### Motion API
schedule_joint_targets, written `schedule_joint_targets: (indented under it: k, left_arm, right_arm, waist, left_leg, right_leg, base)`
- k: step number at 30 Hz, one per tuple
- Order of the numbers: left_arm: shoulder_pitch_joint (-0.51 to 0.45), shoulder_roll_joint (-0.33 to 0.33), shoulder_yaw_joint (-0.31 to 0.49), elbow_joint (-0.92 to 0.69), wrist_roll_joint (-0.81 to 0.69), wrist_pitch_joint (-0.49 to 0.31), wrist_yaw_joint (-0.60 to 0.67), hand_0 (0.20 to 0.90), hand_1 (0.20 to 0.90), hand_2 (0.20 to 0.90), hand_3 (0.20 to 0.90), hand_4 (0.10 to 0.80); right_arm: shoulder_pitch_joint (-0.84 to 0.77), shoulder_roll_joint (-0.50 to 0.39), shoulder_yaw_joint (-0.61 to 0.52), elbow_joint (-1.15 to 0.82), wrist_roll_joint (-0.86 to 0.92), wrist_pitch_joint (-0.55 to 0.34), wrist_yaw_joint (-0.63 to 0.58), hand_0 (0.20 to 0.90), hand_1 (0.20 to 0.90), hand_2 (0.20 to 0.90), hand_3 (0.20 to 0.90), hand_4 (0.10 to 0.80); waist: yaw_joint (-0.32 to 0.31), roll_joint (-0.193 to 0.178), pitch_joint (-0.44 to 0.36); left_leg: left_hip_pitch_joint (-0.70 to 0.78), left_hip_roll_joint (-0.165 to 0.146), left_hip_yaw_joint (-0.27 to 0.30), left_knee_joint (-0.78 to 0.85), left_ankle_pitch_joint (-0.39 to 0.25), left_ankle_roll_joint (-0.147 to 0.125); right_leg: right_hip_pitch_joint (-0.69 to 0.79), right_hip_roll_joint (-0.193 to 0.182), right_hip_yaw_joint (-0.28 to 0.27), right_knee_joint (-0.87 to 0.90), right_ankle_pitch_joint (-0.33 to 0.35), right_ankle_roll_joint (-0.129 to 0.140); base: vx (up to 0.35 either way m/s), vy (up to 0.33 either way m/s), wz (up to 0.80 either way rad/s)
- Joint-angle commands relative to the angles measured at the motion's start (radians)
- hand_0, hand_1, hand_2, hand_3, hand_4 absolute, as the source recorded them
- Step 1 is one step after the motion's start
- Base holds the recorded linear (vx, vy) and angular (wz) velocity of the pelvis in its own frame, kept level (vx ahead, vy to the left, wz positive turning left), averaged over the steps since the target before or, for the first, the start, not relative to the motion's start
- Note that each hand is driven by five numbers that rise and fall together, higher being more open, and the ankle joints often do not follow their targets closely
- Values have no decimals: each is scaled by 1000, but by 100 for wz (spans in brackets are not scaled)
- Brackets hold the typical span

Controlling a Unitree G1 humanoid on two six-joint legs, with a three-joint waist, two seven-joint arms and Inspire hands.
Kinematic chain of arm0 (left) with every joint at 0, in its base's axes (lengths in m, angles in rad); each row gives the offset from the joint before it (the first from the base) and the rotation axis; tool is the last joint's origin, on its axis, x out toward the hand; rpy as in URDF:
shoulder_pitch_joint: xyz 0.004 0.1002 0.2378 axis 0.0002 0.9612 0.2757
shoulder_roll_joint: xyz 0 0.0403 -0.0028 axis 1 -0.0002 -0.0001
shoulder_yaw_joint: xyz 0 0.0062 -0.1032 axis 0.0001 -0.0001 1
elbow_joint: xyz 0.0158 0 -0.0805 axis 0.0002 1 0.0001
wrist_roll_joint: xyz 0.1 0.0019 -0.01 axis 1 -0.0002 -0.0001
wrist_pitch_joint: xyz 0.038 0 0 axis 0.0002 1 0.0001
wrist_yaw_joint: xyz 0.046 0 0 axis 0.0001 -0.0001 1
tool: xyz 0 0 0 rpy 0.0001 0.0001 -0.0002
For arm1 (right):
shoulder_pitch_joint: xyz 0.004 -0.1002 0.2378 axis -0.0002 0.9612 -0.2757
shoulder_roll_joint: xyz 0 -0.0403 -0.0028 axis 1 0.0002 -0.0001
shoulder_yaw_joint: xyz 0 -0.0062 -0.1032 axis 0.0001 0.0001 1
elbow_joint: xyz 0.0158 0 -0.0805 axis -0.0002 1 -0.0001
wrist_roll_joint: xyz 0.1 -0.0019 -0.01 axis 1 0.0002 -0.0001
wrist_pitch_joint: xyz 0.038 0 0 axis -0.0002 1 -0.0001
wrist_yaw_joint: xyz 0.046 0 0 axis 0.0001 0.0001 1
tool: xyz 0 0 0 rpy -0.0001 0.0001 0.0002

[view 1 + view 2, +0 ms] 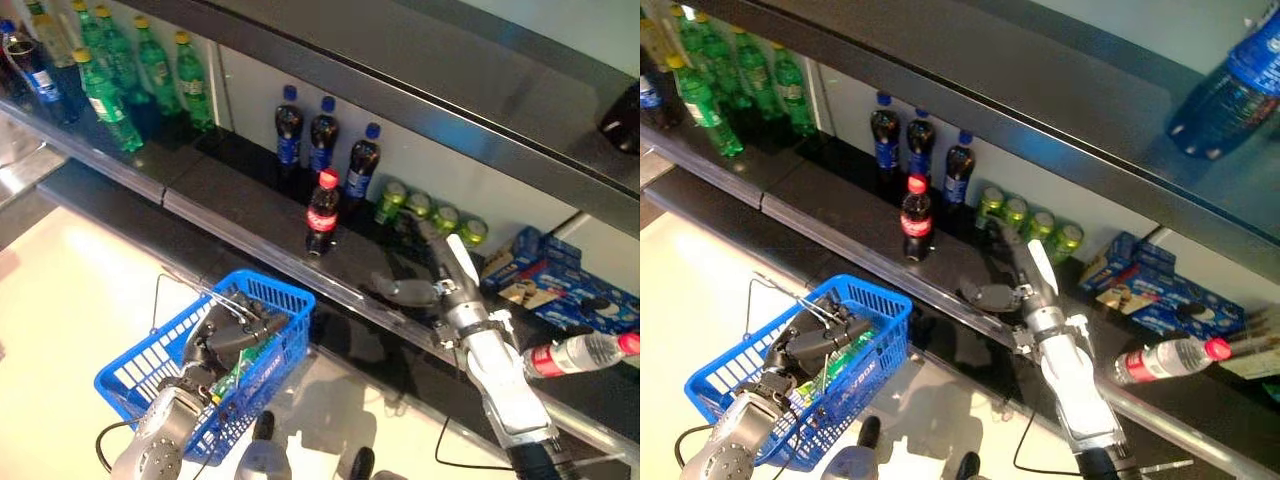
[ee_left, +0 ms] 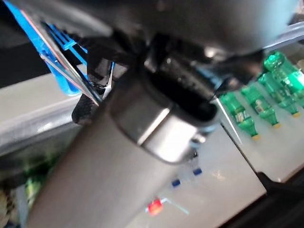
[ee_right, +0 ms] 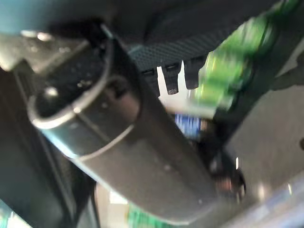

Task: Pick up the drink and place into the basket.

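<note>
1. The left robot hand (image 1: 228,338) is nearest, low at the left, its dark fingers curled around the thin wire handle of the blue plastic mesh basket (image 1: 262,290), which hangs in front of the shelf's front edge.
2. Inside the blue basket, under the left robot hand, lies a green-labelled item (image 1: 236,375); what it is cannot be made out.
3. The right robot hand (image 1: 432,268) reaches over the front edge of the black shelf (image 1: 240,195), with its dark fingers stretched out straight toward the cans and its white-covered thumb (image 1: 460,258) standing apart; it holds nothing.
4. Whether the fingertips touch the cans cannot be told.
5. A clear plastic bottle with a red cap and red label (image 1: 580,353) stands upright near the shelf's front edge, to the right of the right arm.
6. The dark cola bottle with a red cap and red label (image 1: 322,213) stands upright on the shelf, alone in front of the blue-capped row and left of the right robot hand.
7. A row of green cans (image 1: 430,212) stands toward the back of the shelf, just past the right robot hand.
8. Blue cartons (image 1: 560,280) lie right of the cans.
9. Three dark bottles with blue caps (image 1: 322,140) stand upright at the back wall.
10. Green plastic bottles with yellow caps (image 1: 125,70) stand at the shelf's far left end.
</note>
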Motion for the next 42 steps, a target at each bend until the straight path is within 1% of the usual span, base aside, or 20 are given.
schedule_joint_targets:
  k: [1, 4, 9, 10, 11, 12, 14, 18, 20, 21, 22, 24, 26, 27, 28, 29, 30, 31, 36, 42]
  left_arm:
    - [-166, -39, 102, -177, -28, -335, -100, 300, 300, 300, 200, 100]
    - [-146, -40, 133, -111, -4, -340, -72, 300, 300, 300, 200, 100]
    - [-111, -56, 185, 41, 18, -343, -31, 300, 300, 300, 200, 100]
    - [-106, -58, 192, 65, 22, -332, -24, 300, 300, 300, 200, 100]
    - [-99, -65, 206, 120, 38, -343, -25, 300, 300, 300, 200, 100]
    - [-99, -64, 209, 141, 36, -344, -28, 300, 300, 300, 200, 100]
    - [-92, -74, 229, 218, 42, -333, -13, 300, 300, 300, 200, 100]
    - [-94, -76, 245, 347, 52, -317, -9, 300, 300, 300, 200, 100]
    - [-120, -77, 245, 481, 71, -313, 2, 300, 300, 300, 200, 100]
    - [-129, -77, 243, 511, 80, -319, 6, 300, 300, 300, 200, 100]
    - [-142, -77, 238, 562, 87, -308, 8, 300, 300, 300, 200, 100]
    - [-163, -77, 224, 645, 125, -313, 25, 300, 300, 300, 200, 100]
    - [-177, -70, 210, 724, 142, -299, 29, 300, 300, 300, 200, 100]
    - [-180, -69, 208, 732, 147, -294, 30, 300, 300, 300, 200, 100]
    - [-183, -68, 206, 782, 163, -283, 32, 300, 300, 300, 200, 100]
    - [-187, -67, 206, 812, 174, -277, 33, 300, 300, 300, 200, 100]
    - [-189, -67, 206, 818, 174, -272, 31, 300, 300, 300, 200, 100]
    - [-191, -68, 208, 861, 187, -261, 27, 300, 300, 300, 200, 100]
    - [-195, -71, 206, 955, 199, -231, 6, 300, 300, 300, 200, 100]
    - [-198, -76, 176, 1034, 223, -207, -41, 300, 300, 300, 200, 100]
  right_arm:
    - [26, -66, -56, -35, 22, -158, -103, 900, 900, 900, 900, 800]
    - [60, -58, -105, -1, 42, -171, -154, 900, 900, 900, 900, 800]
    - [128, -25, -191, 94, 84, -213, -247, 900, 900, 900, 900, 800]
    - [137, -19, -203, 106, 104, -199, -277, 900, 900, 900, 900, 800]
    - [153, -1, -229, 150, 132, -223, -283, 900, 900, 900, 900, 800]
    - [159, 4, -238, 167, 134, -231, -284, 900, 900, 900, 900, 800]
    - [180, 33, -270, 229, 180, -227, -303, 900, 900, 900, 900, 800]
    - [198, 50, -294, 344, 228, -234, -300, 900, 900, 900, 900, 800]
    - [191, 47, -283, 455, 266, -202, -261, 900, 900, 900, 900, 800]
    - [186, 47, -278, 485, 283, -198, -248, 900, 900, 900, 900, 800]
    - [177, 48, -269, 545, 331, -166, -212, 900, 900, 900, 900, 800]
    - [159, 47, -256, 645, 367, -155, -181, 900, 900, 900, 900, 800]
    - [143, 43, -248, 759, 416, -157, -144, 900, 900, 900, 900, 800]
    - [140, 41, -248, 771, 419, -149, -140, 900, 900, 900, 900, 800]
    - [135, 44, -252, 851, 414, -164, -121, 900, 900, 900, 900, 800]
    - [130, 44, -250, 893, 418, -156, -100, 900, 900, 900, 900, 800]
    - [128, 44, -249, 900, 416, -153, -99, 900, 900, 900, 900, 800]
    - [125, 43, -246, 956, 404, -152, -84, 900, 900, 900, 900, 800]
    - [114, 40, -240, 1084, 383, -144, -46, 900, 900, 900, 900, 800]
    - [99, 32, -226, 1191, 369, -117, -11, 900, 900, 900, 900, 800]
  waist:
    - [-22, 97, -247]
    - [-39, 99, -248]
    - [-71, 101, -247]
    - [-76, 101, -248]
    - [-87, 101, -248]
    - [-91, 101, -248]
    - [-107, 102, -246]
    - [-124, 103, -243]
    - [-137, 103, -241]
    - [-138, 103, -239]
    - [-142, 101, -238]
    - [-145, 99, -236]
    - [-147, 98, -234]
    - [-147, 98, -234]
    - [-147, 98, -234]
    - [-148, 97, -234]
    - [-148, 97, -234]
    - [-149, 98, -234]
    - [-150, 102, -233]
    - [-144, 103, -236]
  left_leg:
    - [47, -7, 51, -3, -47, 39]
    - [53, -8, 67, -3, -53, 40]
    - [63, -10, 97, -3, -66, 43]
    - [64, -11, 101, -3, -68, 43]
    - [64, -11, 111, -3, -70, 44]
    - [65, -11, 114, -3, -72, 45]
    - [68, -12, 128, -3, -76, 46]
    - [75, -14, 144, -3, -83, 48]
    - [80, -16, 155, -3, -85, 49]
    - [82, -16, 158, -2, -85, 49]
    - [82, -16, 162, 0, -87, 49]
    - [83, -16, 168, 3, -91, 50]
    - [84, -15, 173, 7, -93, 50]
    - [85, -15, 174, 7, -93, 50]
    - [87, -15, 177, 9, -96, 52]
    - [88, -16, 178, 11, -97, 53]
    - [88, -15, 178, 11, -97, 53]
    - [89, -15, 181, 13, -99, 54]
    - [92, -14, 188, 18, -102, 56]
    - [90, -17, 186, 24, -106, 56]
  right_leg:
    - [-14, -20, -60, 78, 36, 22]
    - [-18, -25, -52, 81, 37, 25]
    - [-22, -34, -42, 83, 37, 30]
    - [-23, -36, -40, 84, 39, 32]
    - [-24, -37, -36, 85, 37, 33]
    - [-26, -38, -34, 86, 37, 34]
    - [-30, -41, -27, 92, 38, 36]
    - [-38, -44, -12, 104, 39, 39]
    - [-42, -46, -2, 110, 40, 40]
    - [-42, -46, 1, 112, 41, 40]
    - [-45, -47, 5, 116, 42, 40]
    - [-48, -47, 10, 123, 42, 39]
    - [-52, -46, 16, 129, 42, 37]
    - [-52, -46, 17, 130, 42, 37]
    - [-53, -44, 20, 133, 42, 36]
    - [-54, -44, 24, 135, 42, 35]
    - [-54, -44, 24, 135, 42, 35]
    - [-55, -42, 29, 138, 40, 33]
    - [-55, -38, 39, 146, 33, 27]
    - [-52, -36, 39, 144, 29, 23]
  base:
    - [0, -7, -22]
    - [4, -9, -7]
    - [8, -8, -16]
    - [11, -2, -16]
    - [5, 1, -23]
    - [2, 6, -22]
    - [6, 14, -26]
    - [9, 17, -32]
    - [6, 20, -5]
    - [6, 19, -6]
    - [1, 14, -15]
    - [2, 9, -22]
    - [10, 4, -22]
    - [26, 0, -24]
    - [32, 1, -23]
    - [33, 0, -21]
    - [31, 7, -14]
    - [28, 11, -7]
    - [30, 27, -11]
    - [32, 38, -3]
